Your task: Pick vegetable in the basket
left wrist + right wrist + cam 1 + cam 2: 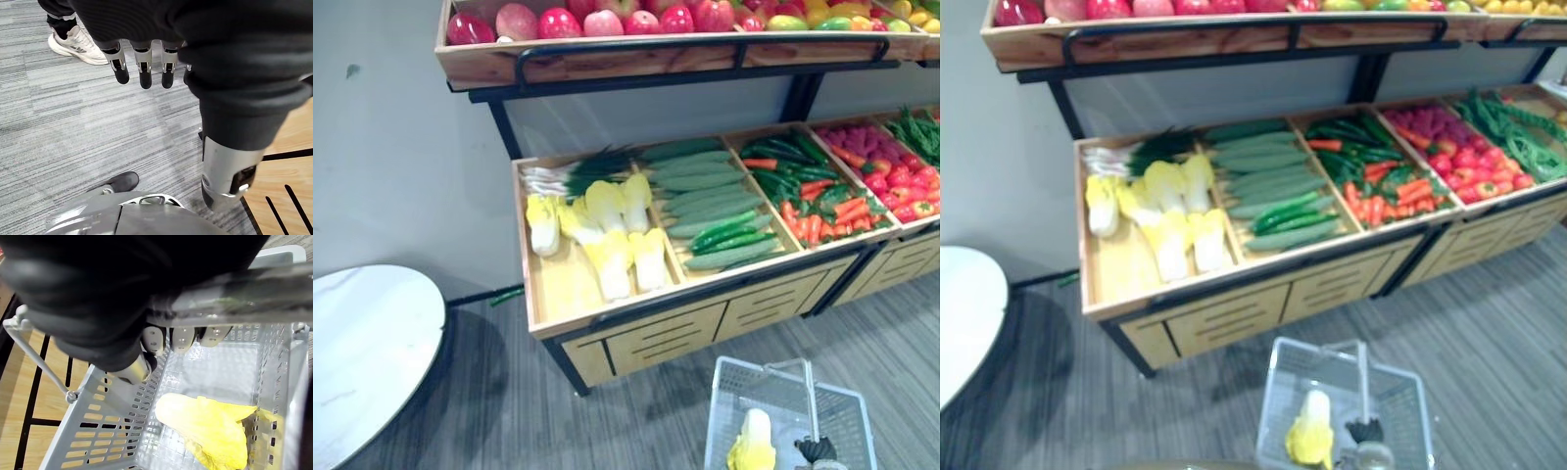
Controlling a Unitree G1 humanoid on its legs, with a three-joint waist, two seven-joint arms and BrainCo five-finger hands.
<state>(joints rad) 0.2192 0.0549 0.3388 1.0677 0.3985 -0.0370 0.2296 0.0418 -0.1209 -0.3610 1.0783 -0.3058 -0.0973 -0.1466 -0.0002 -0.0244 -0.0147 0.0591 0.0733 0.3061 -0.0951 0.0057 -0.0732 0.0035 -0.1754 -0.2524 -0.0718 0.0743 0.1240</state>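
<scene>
Floor (509, 411): grey carpet, before a wooden vegetable stand (636, 328).
Right hand (182, 339): fingers curled round the handle (244, 291) (the basket (110, 431) hangs from it).
Cabbage (210, 431): 1 yellow head inside the basket, just below this hand.
Left hand (142, 58): fingers straight, holding nothing.

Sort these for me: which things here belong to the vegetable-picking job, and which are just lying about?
Job: basket, its handle gripped by the right hand; cabbage inside it; cabbages on the stand; left hand, open, hanging idle.
Lying about: cucumbers, carrots, apples, round white table, a person's shoe.
</scene>
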